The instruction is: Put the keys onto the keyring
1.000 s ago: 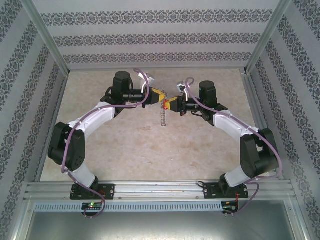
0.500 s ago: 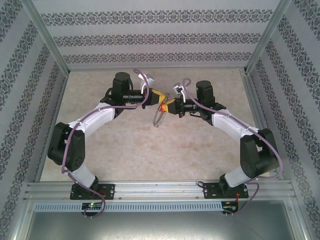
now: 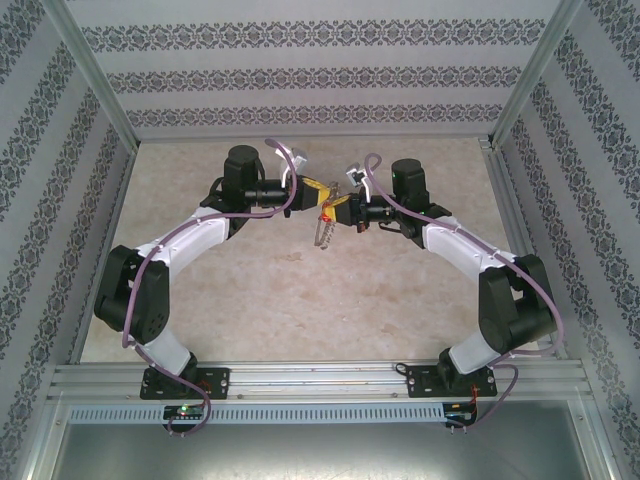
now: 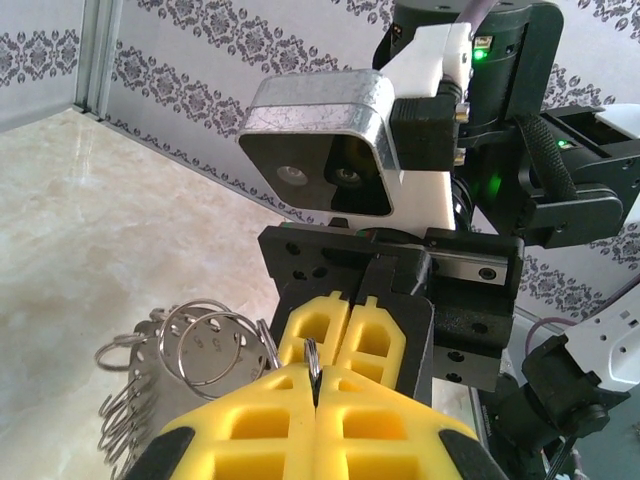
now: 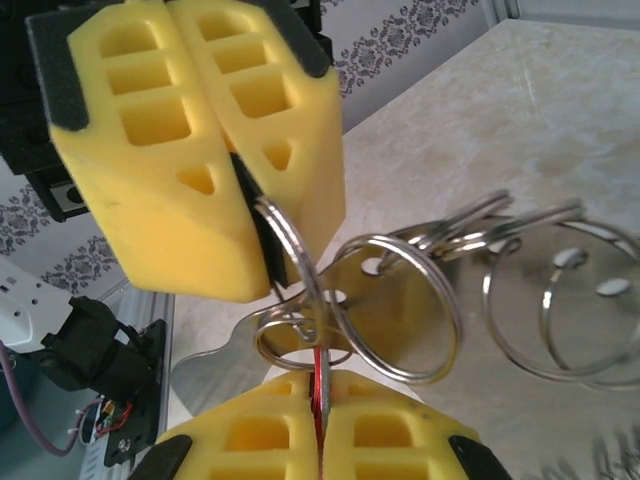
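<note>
Top external view has both arms reaching in over the marbled worktop (image 3: 300, 310) and meeting tip to tip above its far half. The left gripper (image 3: 313, 188) and right gripper (image 3: 337, 207) are almost touching. The keyring (image 3: 322, 232), a bunch of silvery split rings, dangles between them clear of the worktop.

From the left wrist, the left gripper (image 4: 313, 378) has its yellow fingers (image 4: 240, 420) pressed together on one thin wire ring. The rest of the keyring (image 4: 190, 345) fans out to the left, and the right gripper (image 4: 348, 330) faces it head on.

From the right wrist, the right gripper (image 5: 320, 405) has its fingers (image 5: 240, 440) nearly closed, pinching the red key (image 5: 320, 385) as a thin sliver in the seam. The key sits right under the ring that the left gripper (image 5: 255, 235) clamps; whether it is threaded I cannot tell. More rings of the keyring (image 5: 400, 300) hang alongside a flat metal plate.
</note>
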Robot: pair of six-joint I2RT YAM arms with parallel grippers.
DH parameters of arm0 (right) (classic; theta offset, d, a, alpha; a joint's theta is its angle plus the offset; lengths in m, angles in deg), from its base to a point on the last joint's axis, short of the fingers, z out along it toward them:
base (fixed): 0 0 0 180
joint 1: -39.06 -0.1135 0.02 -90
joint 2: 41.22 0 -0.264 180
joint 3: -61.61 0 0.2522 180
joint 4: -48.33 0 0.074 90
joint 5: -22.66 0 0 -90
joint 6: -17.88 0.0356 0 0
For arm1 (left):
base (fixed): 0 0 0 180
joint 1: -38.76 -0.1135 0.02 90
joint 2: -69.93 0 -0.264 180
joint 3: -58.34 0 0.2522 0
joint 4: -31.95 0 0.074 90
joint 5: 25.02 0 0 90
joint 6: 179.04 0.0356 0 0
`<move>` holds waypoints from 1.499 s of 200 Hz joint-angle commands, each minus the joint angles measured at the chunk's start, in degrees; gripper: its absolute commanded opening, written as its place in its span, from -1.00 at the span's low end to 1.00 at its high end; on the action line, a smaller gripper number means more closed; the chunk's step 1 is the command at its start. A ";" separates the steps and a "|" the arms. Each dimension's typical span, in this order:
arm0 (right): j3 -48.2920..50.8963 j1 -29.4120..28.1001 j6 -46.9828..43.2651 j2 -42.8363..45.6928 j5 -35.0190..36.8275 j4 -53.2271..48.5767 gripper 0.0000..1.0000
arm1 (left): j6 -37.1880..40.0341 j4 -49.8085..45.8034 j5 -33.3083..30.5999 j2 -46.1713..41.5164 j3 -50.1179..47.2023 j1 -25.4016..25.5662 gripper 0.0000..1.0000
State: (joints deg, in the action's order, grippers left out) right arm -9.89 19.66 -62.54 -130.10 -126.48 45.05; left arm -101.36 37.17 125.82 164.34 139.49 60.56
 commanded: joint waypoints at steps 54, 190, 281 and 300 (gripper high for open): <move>8.12 4.71 5.72 10.61 7.04 2.51 -0.35 | -2.84 9.66 -0.11 -2.83 -1.14 0.53 -1.00; 4.82 1.21 32.01 8.96 12.44 23.18 -0.38 | -5.12 16.54 -0.51 -1.82 -3.93 0.57 -1.00; 5.62 -0.38 34.85 5.18 11.38 28.42 -0.54 | -5.42 16.61 -0.28 -2.08 -3.75 0.59 -1.00; 5.35 -0.47 35.06 4.68 10.58 28.63 -0.54 | -5.40 16.68 -0.37 -2.21 -3.85 0.54 -1.00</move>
State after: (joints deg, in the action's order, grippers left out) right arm -3.66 19.77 -28.48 -124.42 -113.74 70.34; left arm -106.05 50.00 124.73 163.95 135.43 60.56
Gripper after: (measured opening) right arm 0.229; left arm 0.050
